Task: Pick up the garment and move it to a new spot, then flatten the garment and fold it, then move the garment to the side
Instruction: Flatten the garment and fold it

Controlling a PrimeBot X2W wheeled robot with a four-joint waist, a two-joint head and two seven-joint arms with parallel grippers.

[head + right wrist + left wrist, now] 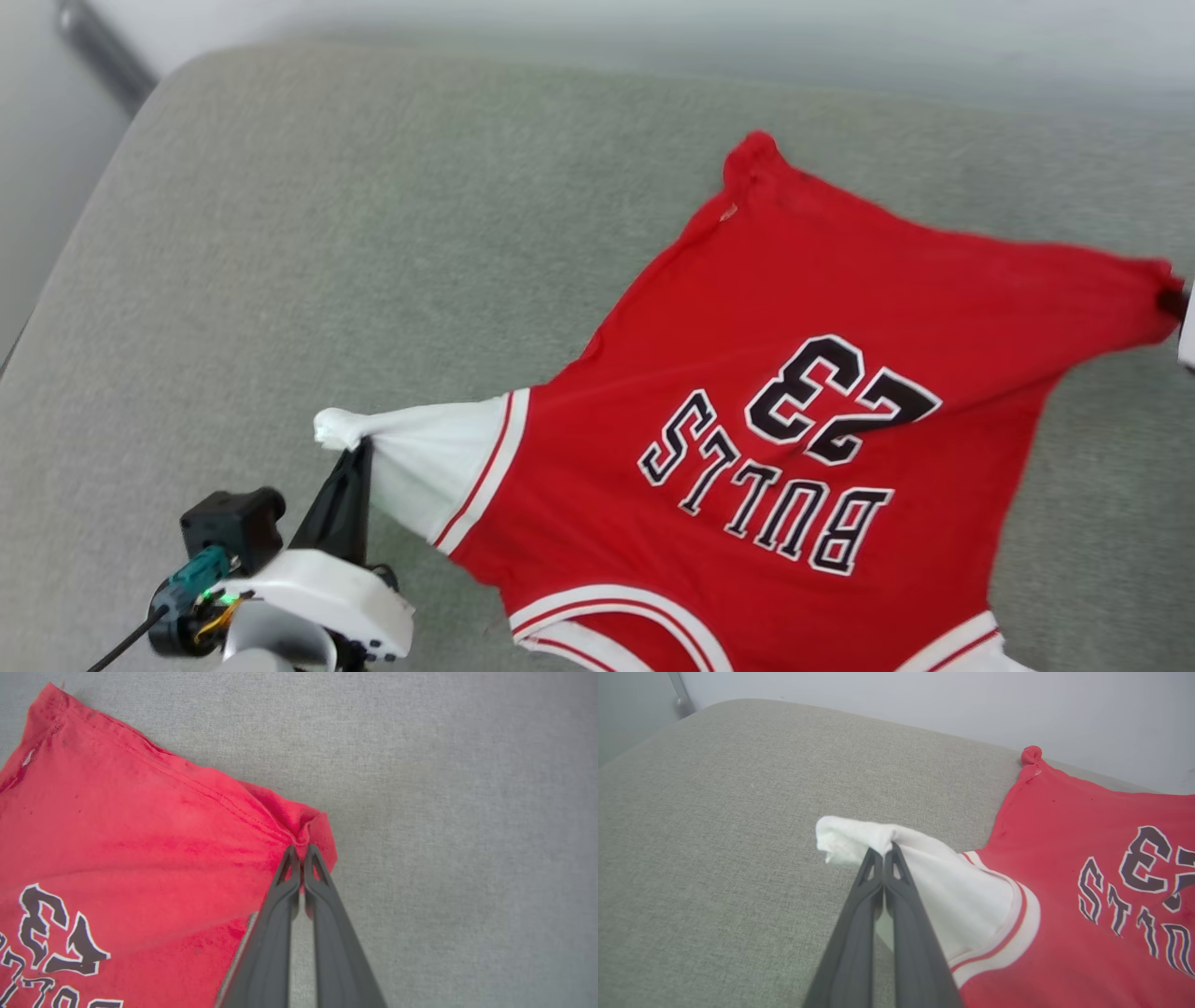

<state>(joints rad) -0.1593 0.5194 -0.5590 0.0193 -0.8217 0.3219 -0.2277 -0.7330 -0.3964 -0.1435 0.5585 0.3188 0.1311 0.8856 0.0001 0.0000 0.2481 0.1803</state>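
The garment [803, 373] is a red jersey with white sleeves and "BULLS 23" in black and white, spread front-up on a grey cushioned surface [373, 233]. My left gripper [359, 448] is shut on the bunched tip of its white sleeve [850, 840], with the dark fingers [878, 905] pinched together. The right gripper [300, 851] is shut on a red hem corner [317, 826] of the garment [140, 835]; in the head view that corner [1162, 289] reaches the right edge. Cloth stretches between the two grips.
The grey cushion [467, 812] extends wide to the left and behind the garment. Its rounded far edge [831, 711] meets a pale wall [924, 700]. A dark metal bar [103, 56] shows at the upper left corner.
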